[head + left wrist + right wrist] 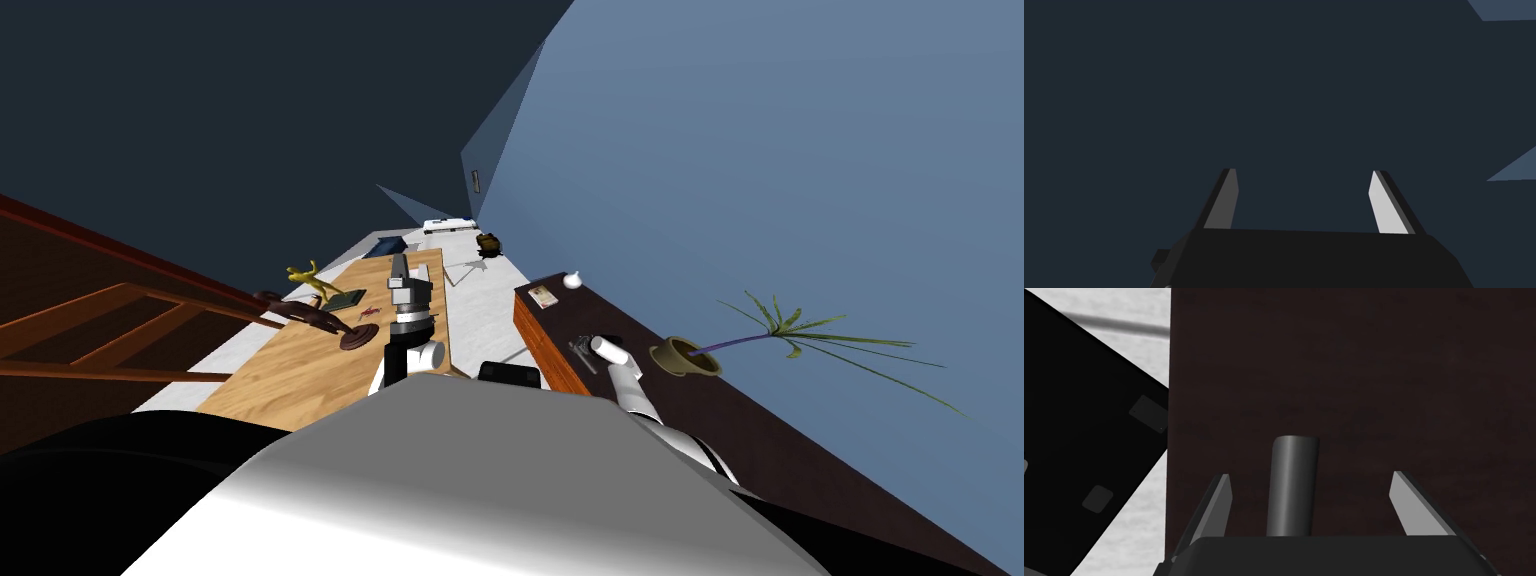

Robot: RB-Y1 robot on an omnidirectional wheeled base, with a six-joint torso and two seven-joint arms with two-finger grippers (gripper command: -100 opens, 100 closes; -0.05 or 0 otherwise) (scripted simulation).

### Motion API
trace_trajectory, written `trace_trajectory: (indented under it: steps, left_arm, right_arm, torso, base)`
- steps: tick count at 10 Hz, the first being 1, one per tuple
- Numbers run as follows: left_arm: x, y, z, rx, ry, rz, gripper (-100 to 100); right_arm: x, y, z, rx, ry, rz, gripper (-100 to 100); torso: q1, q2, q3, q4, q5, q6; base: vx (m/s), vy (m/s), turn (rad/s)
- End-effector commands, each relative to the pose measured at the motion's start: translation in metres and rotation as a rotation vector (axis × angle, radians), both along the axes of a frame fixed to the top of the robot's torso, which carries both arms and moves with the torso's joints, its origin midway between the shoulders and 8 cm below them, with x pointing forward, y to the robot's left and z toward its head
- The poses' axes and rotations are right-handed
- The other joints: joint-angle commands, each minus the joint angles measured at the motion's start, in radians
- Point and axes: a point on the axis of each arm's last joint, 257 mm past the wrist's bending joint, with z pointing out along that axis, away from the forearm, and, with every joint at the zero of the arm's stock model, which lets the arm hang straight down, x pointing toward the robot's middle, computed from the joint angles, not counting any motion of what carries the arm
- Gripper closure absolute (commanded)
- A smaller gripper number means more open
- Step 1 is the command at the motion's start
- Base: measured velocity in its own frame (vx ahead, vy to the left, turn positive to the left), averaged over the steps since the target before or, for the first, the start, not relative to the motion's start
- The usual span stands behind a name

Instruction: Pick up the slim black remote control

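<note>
The right gripper (pixel 1310 475) is hanging over a dark brown cabinet (pixel 1374 388) with its fingers spread wide. The right wrist view is showing the remote (pixel 1291 485), a slim dark bar. It is lying flat on the cabinet top between the two fingers, closer to one and touching neither, with its far end reaching just past the fingertips. It is sitting near the cabinet's edge, with pale floor (pixel 1149 353) beyond. The head view is giving the wider setting: the right arm is reaching down at the cabinet beside a pot plant (pixel 685 357). The left gripper (pixel 1304 171) is also standing spread, holding nothing. The head view is placing that arm over a wooden table (pixel 290 370) carrying figurines (pixel 315 283).
</note>
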Motion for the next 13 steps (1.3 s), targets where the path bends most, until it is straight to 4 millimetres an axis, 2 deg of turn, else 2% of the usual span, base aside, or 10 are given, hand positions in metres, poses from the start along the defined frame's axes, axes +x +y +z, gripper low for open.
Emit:
trace_trajectory:
  steps: [1,2,5,9,11,12,13]
  left_arm:
    - [0.0,0.0,0.0,0.0,0.0,0.0,0]
    - [0.0,0.0,0.0,0.0,0.0,0.0,0]
    - [0.0,0.0,0.0,0.0,0.0,0.0,0]
    - [0.0,0.0,0.0,0.0,0.0,0.0,0]
    - [0.0,0.0,0.0,0.0,0.0,0.0,0]
    - [0.0,0.0,0.0,0.0,0.0,0.0,0]
    - [0.0,0.0,0.0,0.0,0.0,0.0,0]
  right_arm:
    - [-0.018,0.0,-0.012,0.041,0.062,-0.035,-100]
    - [-0.018,0.0,-0.012,0.041,0.062,-0.035,-100]
    - [-0.045,-0.003,-0.026,0.1,0.159,-0.096,-100]
    - [-0.068,-0.011,-0.033,0.145,0.242,-0.157,-100]
    - [-0.069,-0.011,-0.033,0.144,0.241,-0.155,-100]
    - [-0.069,-0.011,-0.033,0.144,0.242,-0.156,0]
    - [-0.073,-0.004,-0.043,0.144,0.242,-0.155,-100]
  torso:
    - [0.0,0.0,0.0,0.0,0.0,0.0]
    - [-0.001,0.0,0.0,0.0,0.0,0.0]
    - [-0.001,0.0,0.0,0.0,0.0,0.0]
    - [0.0,0.0,0.0,0.0,0.0,0.0]
    - [0.001,0.0,0.0,0.0,0.0,0.0]
    - [0.002,0.0,0.0,0.0,0.0,0.0]
    - [0.002,0.001,0.0,0.0,0.0,0.0]
  base:
    - [0.017,-0.048,0.047]
    - [0.015,-0.039,0.014]
    - [0.015,-0.044,0.036]
    - [0.012,-0.039,0.025]
    - [0.005,-0.015,0.007]
    - [0.0,0.0,0.0]
    - [0.029,-0.026,-0.013]
